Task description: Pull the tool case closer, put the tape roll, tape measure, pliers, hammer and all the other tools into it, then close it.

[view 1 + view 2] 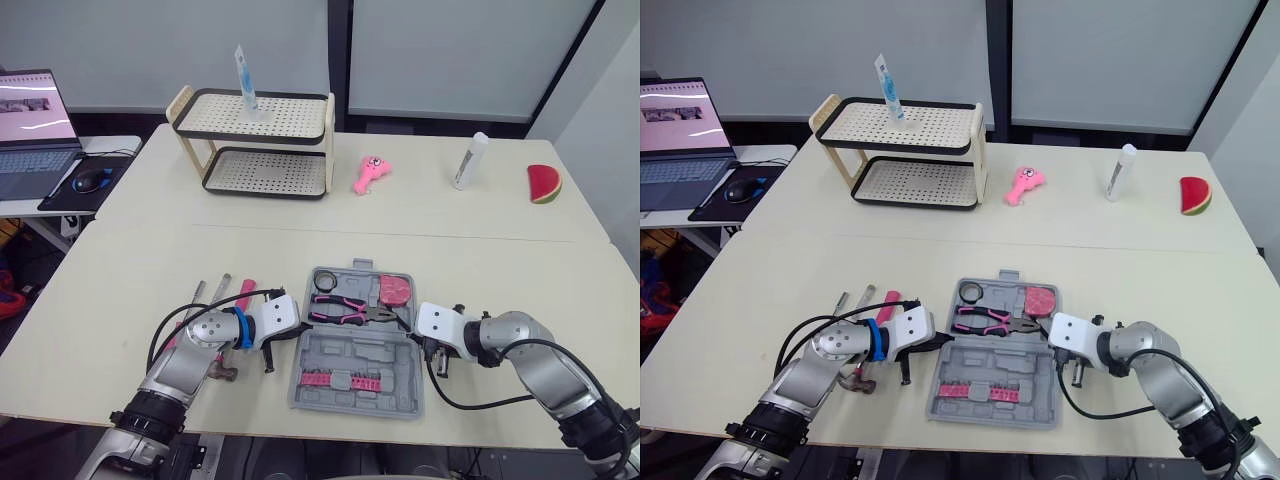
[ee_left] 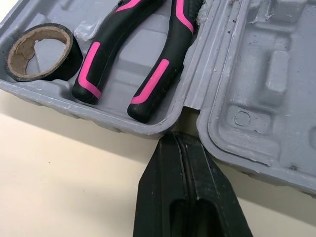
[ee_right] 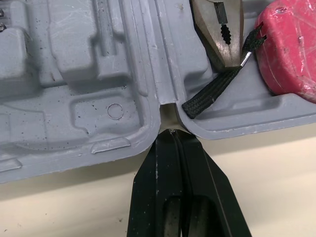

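Note:
The grey tool case (image 1: pixel 340 352) lies open at the table's front centre. Its far half holds the black tape roll (image 1: pixel 324 281), the pink-and-black pliers (image 1: pixel 340 308) and the pink tape measure (image 1: pixel 394 290). Pink bits sit in the near half. My left gripper (image 1: pixel 298 327) is shut, its tip (image 2: pixel 174 140) at the hinge notch on the case's left side. My right gripper (image 1: pixel 408 325) is shut too, its tip (image 3: pixel 170 136) at the right hinge notch. The hammer (image 1: pixel 855 381) and other loose tools (image 1: pixel 222 287) lie on the table under my left arm.
A two-tier rack (image 1: pixel 260 145) with a tube (image 1: pixel 246 82) on top stands at the back left. A pink toy (image 1: pixel 372 175), a white bottle (image 1: pixel 470 160) and a watermelon slice (image 1: pixel 544 183) lie along the back. A laptop (image 1: pixel 35 130) sits on a side desk.

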`<state>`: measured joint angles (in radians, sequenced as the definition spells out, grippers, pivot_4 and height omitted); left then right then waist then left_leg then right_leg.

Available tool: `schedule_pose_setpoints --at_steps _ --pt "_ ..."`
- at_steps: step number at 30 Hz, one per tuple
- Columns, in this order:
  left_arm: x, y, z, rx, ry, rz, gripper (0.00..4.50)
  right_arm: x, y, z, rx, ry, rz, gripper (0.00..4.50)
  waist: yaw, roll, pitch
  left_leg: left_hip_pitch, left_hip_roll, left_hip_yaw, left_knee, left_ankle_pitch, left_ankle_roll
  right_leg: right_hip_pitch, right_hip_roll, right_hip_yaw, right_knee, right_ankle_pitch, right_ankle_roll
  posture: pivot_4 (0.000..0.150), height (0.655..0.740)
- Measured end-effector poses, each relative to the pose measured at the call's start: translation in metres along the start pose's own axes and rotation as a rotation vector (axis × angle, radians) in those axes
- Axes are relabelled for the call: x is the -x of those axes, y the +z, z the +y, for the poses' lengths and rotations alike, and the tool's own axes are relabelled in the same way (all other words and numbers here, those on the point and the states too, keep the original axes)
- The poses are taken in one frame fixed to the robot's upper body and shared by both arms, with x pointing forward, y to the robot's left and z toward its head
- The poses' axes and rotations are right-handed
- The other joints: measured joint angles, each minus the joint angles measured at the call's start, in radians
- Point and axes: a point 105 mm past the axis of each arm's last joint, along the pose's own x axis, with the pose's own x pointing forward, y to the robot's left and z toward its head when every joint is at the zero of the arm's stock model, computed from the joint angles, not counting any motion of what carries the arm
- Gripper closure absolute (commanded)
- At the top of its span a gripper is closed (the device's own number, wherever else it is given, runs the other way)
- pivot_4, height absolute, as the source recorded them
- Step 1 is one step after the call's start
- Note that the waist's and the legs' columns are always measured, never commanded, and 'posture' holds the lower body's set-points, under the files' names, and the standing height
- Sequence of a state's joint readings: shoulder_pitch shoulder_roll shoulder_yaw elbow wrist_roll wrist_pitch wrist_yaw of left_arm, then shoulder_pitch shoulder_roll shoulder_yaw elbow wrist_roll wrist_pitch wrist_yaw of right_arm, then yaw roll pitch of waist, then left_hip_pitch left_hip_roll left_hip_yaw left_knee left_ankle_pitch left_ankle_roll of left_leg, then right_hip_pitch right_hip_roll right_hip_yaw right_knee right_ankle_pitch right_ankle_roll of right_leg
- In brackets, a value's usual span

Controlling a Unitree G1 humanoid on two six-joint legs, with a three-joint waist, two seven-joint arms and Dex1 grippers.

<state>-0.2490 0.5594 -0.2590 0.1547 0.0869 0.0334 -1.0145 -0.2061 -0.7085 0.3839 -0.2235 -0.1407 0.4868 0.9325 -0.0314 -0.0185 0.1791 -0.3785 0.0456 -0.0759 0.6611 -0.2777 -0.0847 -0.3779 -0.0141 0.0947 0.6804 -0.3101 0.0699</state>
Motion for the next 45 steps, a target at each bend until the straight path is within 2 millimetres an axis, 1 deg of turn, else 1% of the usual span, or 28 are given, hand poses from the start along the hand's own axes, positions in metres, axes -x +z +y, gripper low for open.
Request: schedule_pose_setpoints --at_steps 8,16,21,25,29,31,34,35,37,40,42,43,45 --pt "0.001 -0.001 0.0 0.003 0.002 0.002 4.5 0.0 0.0 -0.001 0.001 -0.003 0.002 4.49 -0.001 0.0 0.0 0.0 0.0 0.0 0.0 0.0 0.0 0.0 0.0 0.0 0.0 0.0 0.0 0.15 0.735" --pt "0.002 -0.001 0.003 0.029 0.009 0.007 4.5 0.005 -0.004 -0.004 0.005 -0.008 0.017 4.49 0.003 0.0 0.0 -0.001 0.0 0.0 0.0 0.0 0.0 0.0 0.0 0.0 0.0 0.0 0.0 0.15 0.735" --pt "0.002 0.001 0.008 0.071 0.012 0.005 4.5 0.016 -0.013 -0.009 0.005 -0.035 0.043 4.49 0.003 0.0 0.0 -0.001 0.0 -0.001 0.0 0.0 0.0 0.0 0.0 -0.001 0.001 0.0 0.0 0.15 0.735" --pt "0.009 -0.001 0.016 0.085 0.029 0.02 4.5 0.026 -0.022 -0.012 -0.001 -0.051 0.072 4.49 0.0 0.0 0.0 -0.001 0.0 -0.001 0.0 0.0 0.0 -0.001 0.0 -0.002 0.001 0.0 0.0 0.15 0.735" --pt "0.03 0.002 0.024 0.155 0.044 -0.01 4.5 0.039 -0.028 -0.012 -0.005 -0.069 0.076 4.49 -0.002 0.0 0.0 -0.002 0.0 -0.002 0.0 0.0 0.0 -0.001 0.0 -0.002 0.002 0.0 0.0 0.15 0.735" --pt "0.038 0.005 0.024 0.173 0.046 -0.032 4.5 0.042 -0.028 -0.014 0.002 -0.08 0.069 4.49 -0.002 0.0 0.0 -0.001 0.0 -0.001 0.0 0.0 0.0 -0.001 0.0 -0.001 0.002 0.0 0.0 0.15 0.735" --pt "0.051 0.003 0.018 0.218 0.056 -0.065 4.5 0.051 -0.023 -0.013 0.019 -0.079 0.031 4.49 -0.002 0.0 0.0 -0.002 0.0 -0.001 0.0 0.0 0.0 -0.001 0.0 -0.002 0.002 0.0 0.0 0.15 0.735" --pt "0.055 0.002 0.02 0.229 0.068 -0.071 4.5 0.054 -0.021 -0.014 0.026 -0.085 0.018 4.49 -0.001 0.0 0.001 -0.001 0.0 -0.002 0.0 0.0 0.0 -0.001 0.0 -0.002 0.002 0.0 0.0 0.15 0.735" --pt "0.071 0.003 0.027 0.26 0.127 -0.103 4.5 0.063 -0.013 -0.014 0.033 -0.092 -0.03 4.49 -0.001 0.0 0.001 -0.001 0.0 -0.002 0.001 0.0 0.0 -0.001 0.0 -0.002 0.002 0.0 0.0 0.15 0.735" --pt "0.109 0.0 0.044 0.309 0.274 -0.134 4.5 0.079 -0.006 -0.016 0.036 -0.109 -0.085 4.49 -0.001 0.0 0.001 -0.001 0.001 -0.002 0.001 0.0 0.0 -0.001 0.0 -0.002 0.002 0.0 0.0 0.15 0.735" --pt "0.131 -0.006 0.049 0.348 0.364 -0.139 4.5 0.089 -0.005 -0.017 0.033 -0.122 -0.104 4.49 -0.002 0.0 0.001 -0.001 0.0 -0.001 0.001 0.0 0.0 -0.001 -0.001 -0.001 0.002 0.0 0.0 0.15 0.735" --pt "0.147 -0.018 0.048 0.394 0.43 -0.121 4.5 0.096 -0.004 -0.017 0.029 -0.123 -0.113 4.49 -0.003 0.0 0.001 -0.001 0.0 -0.001 0.0 0.0 0.0 -0.001 -0.001 -0.001 0.002 0.0 0.0 0.15 0.735" --pt "0.175 -0.038 0.044 0.474 0.529 -0.086 4.5 0.11 -0.004 -0.018 0.015 -0.137 -0.13 4.49 -0.004 -0.001 0.001 -0.001 0.001 -0.001 0.0 0.0 0.0 -0.001 -0.001 -0.002 0.002 0.0 -0.001 0.15 0.735"
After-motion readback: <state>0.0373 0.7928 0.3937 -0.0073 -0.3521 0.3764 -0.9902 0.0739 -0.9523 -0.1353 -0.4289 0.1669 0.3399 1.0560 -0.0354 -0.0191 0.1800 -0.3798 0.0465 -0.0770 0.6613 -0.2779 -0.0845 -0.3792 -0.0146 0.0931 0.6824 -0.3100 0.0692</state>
